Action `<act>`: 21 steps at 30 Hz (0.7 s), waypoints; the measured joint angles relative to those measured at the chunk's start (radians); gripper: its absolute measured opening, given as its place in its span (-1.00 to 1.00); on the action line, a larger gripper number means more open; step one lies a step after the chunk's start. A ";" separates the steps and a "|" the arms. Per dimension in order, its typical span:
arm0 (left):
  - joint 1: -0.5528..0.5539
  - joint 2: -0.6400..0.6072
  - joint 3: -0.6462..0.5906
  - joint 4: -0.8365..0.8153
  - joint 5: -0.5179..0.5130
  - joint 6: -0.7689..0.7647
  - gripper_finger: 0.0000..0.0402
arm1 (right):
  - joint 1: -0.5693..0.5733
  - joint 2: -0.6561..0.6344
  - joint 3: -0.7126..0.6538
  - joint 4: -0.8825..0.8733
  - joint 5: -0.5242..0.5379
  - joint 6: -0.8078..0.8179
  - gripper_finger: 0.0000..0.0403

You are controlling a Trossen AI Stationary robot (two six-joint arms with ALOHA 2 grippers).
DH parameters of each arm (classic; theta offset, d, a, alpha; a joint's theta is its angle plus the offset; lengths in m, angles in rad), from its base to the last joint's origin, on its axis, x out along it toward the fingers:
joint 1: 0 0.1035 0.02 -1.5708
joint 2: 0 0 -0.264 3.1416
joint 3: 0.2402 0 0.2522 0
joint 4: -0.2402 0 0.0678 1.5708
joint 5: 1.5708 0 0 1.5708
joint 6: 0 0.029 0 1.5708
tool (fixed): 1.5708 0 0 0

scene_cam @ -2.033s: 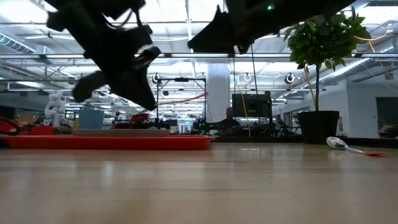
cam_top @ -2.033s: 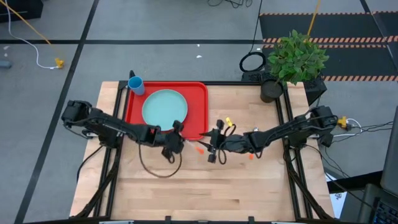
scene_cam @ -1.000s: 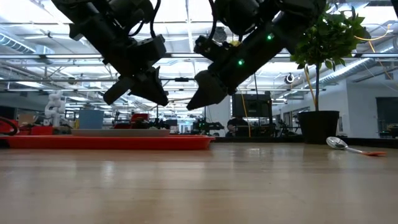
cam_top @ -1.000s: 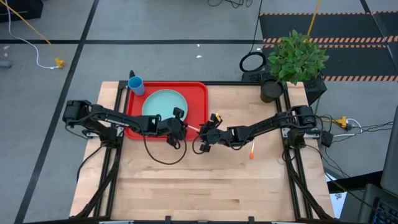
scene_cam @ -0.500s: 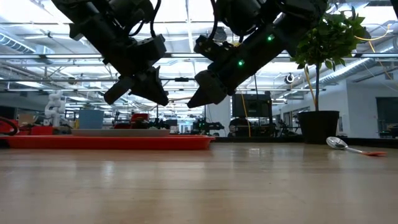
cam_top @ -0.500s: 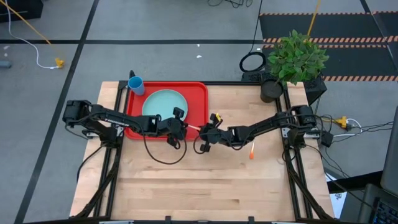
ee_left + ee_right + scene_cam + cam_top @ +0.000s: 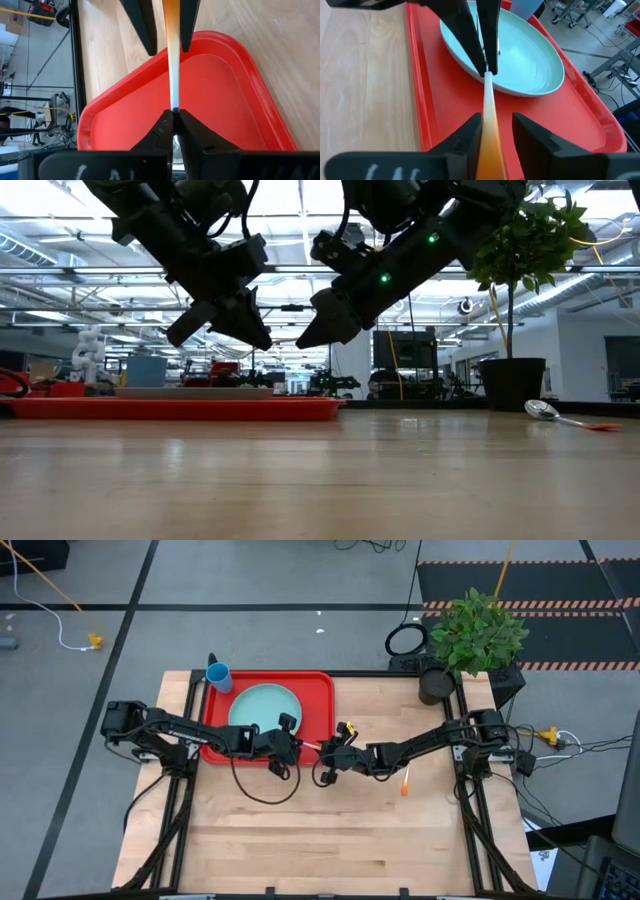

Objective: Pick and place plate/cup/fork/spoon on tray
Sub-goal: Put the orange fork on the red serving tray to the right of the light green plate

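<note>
The fork is held in the air between my two grippers, over the near right corner of the red tray [image 7: 322,690]. Its orange handle [image 7: 489,132] points toward my right gripper and its metal end toward my left. My left gripper [image 7: 297,746] is shut on the metal end. My right gripper [image 7: 327,753] is open, one finger on each side of the handle. The turquoise plate [image 7: 264,708] lies on the tray. The blue cup [image 7: 219,677] stands at the tray's far left corner. The spoon [image 7: 404,783] lies flat on the table to the right. My left gripper pinches the fork's pale metal end [image 7: 174,102] between its two fingertips, which hide the tines. The fingers come at a slant from the table's left and lie along the fork. The fork is lifted clear above the tray [image 7: 220,105]. My right gripper: one finger [image 7: 470,132] lies close against the orange handle, and I cannot tell whether it touches; a gap shows at the other finger.
A potted plant [image 7: 470,635] stands at the table's far right corner. The spoon also shows in the low view [image 7: 545,410]. Bare wood lies along the table's near half.
Two seconds ago both grippers were nearer the table's near edge. They went toward the tray's near right corner and met tip to tip with the fork between them. In the last second both have stayed almost still.
</note>
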 joint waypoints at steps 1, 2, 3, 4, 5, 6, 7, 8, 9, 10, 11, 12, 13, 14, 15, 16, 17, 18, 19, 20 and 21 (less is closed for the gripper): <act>0.000 0.000 0.000 0.001 0.004 0.000 -0.95 | 0.000 0.000 0.000 -0.004 0.000 0.000 -0.56; 0.000 0.000 0.000 0.002 0.007 0.000 -0.95 | 0.000 0.000 0.000 -0.007 -0.001 0.000 -0.60; 0.000 0.000 0.000 0.004 0.007 0.000 -0.95 | 0.000 0.000 0.000 -0.010 -0.002 0.000 -0.64; 0.000 0.000 0.000 0.007 0.007 0.000 -0.94 | 0.000 0.000 0.000 -0.011 -0.002 0.000 -0.69; 0.000 0.000 0.000 0.010 0.007 -0.001 -0.92 | 0.000 0.000 0.000 -0.012 -0.002 -0.001 -0.74; 0.000 0.000 0.000 0.013 0.007 0.000 -0.90 | 0.000 0.000 0.000 -0.012 -0.002 -0.003 -0.79; 0.000 0.000 0.000 0.015 0.010 0.000 -0.88 | 0.000 0.000 0.000 -0.012 -0.002 -0.005 -0.83; 0.000 0.000 0.000 0.018 0.013 0.001 -0.87 | 0.000 0.000 0.000 -0.018 -0.003 -0.011 -0.88; -0.001 0.000 0.000 0.020 0.018 -0.004 -0.87 | 0.000 0.000 -0.001 -0.020 -0.004 -0.013 -0.93; 0.000 0.000 0.000 0.020 0.025 -0.021 -0.86 | 0.000 0.000 -0.001 -0.017 0.000 -0.018 -0.96; -0.001 0.000 0.000 0.025 0.023 -0.037 -0.86 | -0.001 0.000 -0.001 -0.016 -0.001 -0.020 -0.98; 0.000 0.000 0.000 0.034 0.025 -0.052 -0.86 | 0.000 0.000 -0.001 -0.014 -0.001 -0.020 -0.99; 0.000 0.000 0.000 0.044 0.025 -0.063 -0.85 | 0.000 0.000 -0.001 -0.010 0.000 -0.020 -0.99; -0.001 0.000 0.000 0.050 0.024 -0.069 -0.85 | 0.000 0.000 -0.001 -0.010 0.001 -0.017 -0.99; -0.001 0.000 0.000 0.052 0.025 -0.074 -0.85 | 0.000 0.000 -0.001 -0.010 0.001 -0.015 -0.99; 0.000 0.000 0.000 0.057 0.026 -0.081 -0.85 | 0.000 0.000 -0.001 -0.009 0.001 -0.013 -0.99; -0.001 0.000 0.000 0.064 0.025 -0.090 -0.85 | 0.000 0.000 -0.001 -0.009 0.001 -0.010 -0.99; 0.000 0.000 0.000 0.069 0.025 -0.098 -0.84 | -0.001 0.000 -0.001 -0.009 0.001 -0.006 -1.00; 0.000 0.000 0.000 0.073 0.025 -0.106 -0.84 | -0.002 0.000 -0.001 -0.011 0.002 0.000 -1.00; -0.001 0.000 0.000 0.074 0.025 -0.109 -0.84 | -0.002 0.000 -0.001 -0.012 0.002 0.002 -1.00; -0.001 0.000 0.000 0.074 0.026 -0.113 -0.84 | -0.002 0.000 -0.001 -0.013 0.002 0.002 -1.00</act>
